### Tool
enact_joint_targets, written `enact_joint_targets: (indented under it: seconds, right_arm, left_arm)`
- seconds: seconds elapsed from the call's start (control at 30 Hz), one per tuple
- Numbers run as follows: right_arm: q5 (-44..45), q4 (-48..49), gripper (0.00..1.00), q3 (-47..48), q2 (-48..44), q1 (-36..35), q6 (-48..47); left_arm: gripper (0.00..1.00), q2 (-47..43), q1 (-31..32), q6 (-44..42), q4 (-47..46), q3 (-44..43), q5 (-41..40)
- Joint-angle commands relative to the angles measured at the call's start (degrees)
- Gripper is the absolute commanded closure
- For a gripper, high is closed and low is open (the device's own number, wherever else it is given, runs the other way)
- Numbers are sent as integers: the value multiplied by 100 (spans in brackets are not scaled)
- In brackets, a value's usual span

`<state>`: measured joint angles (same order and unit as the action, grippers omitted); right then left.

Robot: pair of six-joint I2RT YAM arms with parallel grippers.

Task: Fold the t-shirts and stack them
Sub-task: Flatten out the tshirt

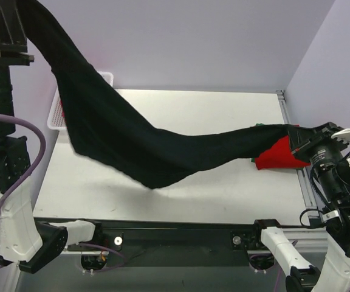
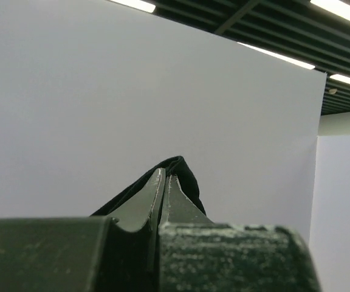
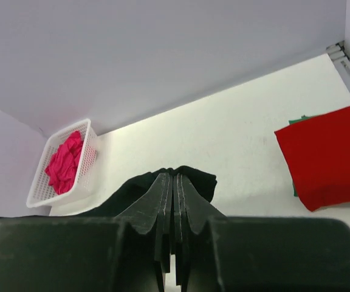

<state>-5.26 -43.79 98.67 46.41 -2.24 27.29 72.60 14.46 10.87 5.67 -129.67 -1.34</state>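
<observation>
The black t-shirt [image 1: 132, 140] hangs stretched in the air between both arms, sagging over the table's middle. My left gripper [image 2: 164, 176] is raised high at the upper left and is shut on one end of the black t-shirt [image 2: 184, 173]. My right gripper [image 3: 174, 179] is at the right, high over the table but lower than the left, and is shut on the other end of the black t-shirt [image 3: 193, 179]. The red t-shirt [image 1: 278, 155] lies folded at the table's right edge, also in the right wrist view [image 3: 330, 155]. The magenta-pink t-shirt [image 3: 65, 161] lies crumpled in the basket.
A white mesh basket [image 1: 54, 115] stands at the table's far left, also in the right wrist view [image 3: 89, 158]. A bit of green cloth [image 3: 299, 120] peeks from under the red t-shirt. A metal rail [image 1: 284, 103] runs along the table's right edge.
</observation>
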Motion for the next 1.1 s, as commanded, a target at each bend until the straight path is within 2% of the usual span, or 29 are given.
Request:
enact_joint_targets:
  seconds: [0.0,0.13,0.27,0.4,0.43,0.47,0.5,0.53,0.57,0.63,0.67,0.73,0.83,1.07]
  right_arm:
    - [86,169,100,-348,-88,4,128]
    - [376,178,100,-1182,-360,4,128]
    - [508,195,100,-2219,-633,4,145]
    - [815,187,100,-3334,-914,13,154]
    - [833,187,100,-3485,-1010,4,206]
    - [825,178,100,-3634,-1055,4,215]
    - [816,187,100,-3923,-1081,-4,207]
    - [807,161,100,-4048,-1125,-4,207]
    - [816,134,100,-4171,-1134,4,198]
    - [807,116,100,-4460,-1134,-4,163]
    - [781,116,100,-4532,-1117,-13,93]
    - [719,108,100,-4690,-1030,-13,22]
    - [570,125,100,-4796,-854,-13,-39]
    - [342,178,100,-4901,-634,-57,-92]
  left_arm:
    - [100,737,-40,168,-329,21,300]
    - [100,1878,22,941,-479,-348,933]
    - [100,3677,311,1180,-409,-1208,1531]
    - [99,4867,584,1259,-374,-1667,1751]
    - [91,5052,611,1329,-365,-1632,1786]
    - [78,5367,672,1364,-374,-1571,1813]
    - [62,5483,707,1400,-383,-1518,1848]
    - [34,5606,725,1461,-339,-1405,1874]
    - [24,5790,803,1461,-278,-1377,1901]
    - [7,5897,865,1348,81,-1325,1857]
    - [5,5863,883,1312,170,-1176,1883]
    - [4,5531,962,1216,381,-843,1753]
    - [3,4794,1032,1145,644,141,1559]
    - [3,3218,1235,1663,1911,2918,1479]
